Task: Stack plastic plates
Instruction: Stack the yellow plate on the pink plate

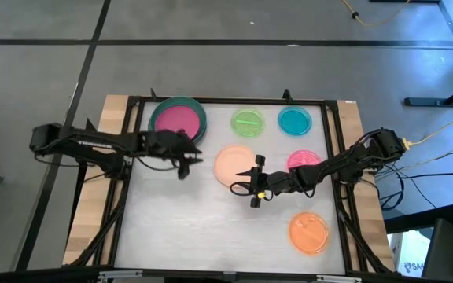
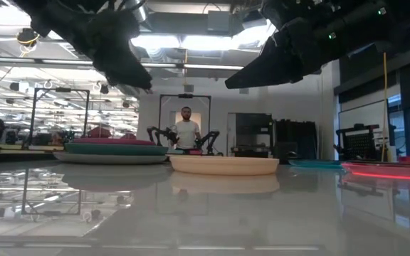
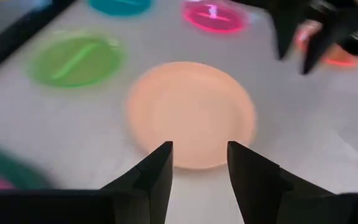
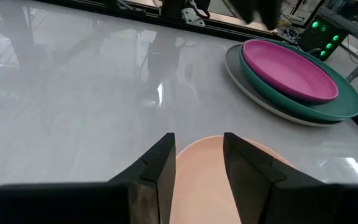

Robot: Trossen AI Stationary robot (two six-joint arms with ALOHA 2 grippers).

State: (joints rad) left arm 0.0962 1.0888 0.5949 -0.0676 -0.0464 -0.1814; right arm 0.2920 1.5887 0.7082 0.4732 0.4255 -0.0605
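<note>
A magenta plate (image 1: 176,119) lies in a teal plate (image 4: 337,102) on a grey plate (image 4: 241,68) at the far left. A peach plate (image 1: 233,163) lies flat mid-table. Green (image 1: 248,122), cyan (image 1: 294,120), pink (image 1: 301,159) and orange (image 1: 309,232) plates lie singly. No black plate shows. My left gripper (image 1: 189,163) hangs open above the table just left of the peach plate (image 3: 191,115). My right gripper (image 1: 246,185) hangs open over the peach plate's near right edge (image 4: 207,180). In the low view both grippers (image 2: 137,75) (image 2: 244,78) are well clear of the plates.
A black frame (image 1: 234,101) borders the white table top. Bare table lies at the near left (image 1: 187,228). My right arm (image 1: 329,165) crosses over the pink plate. A person stands in the room beyond the table (image 2: 186,128).
</note>
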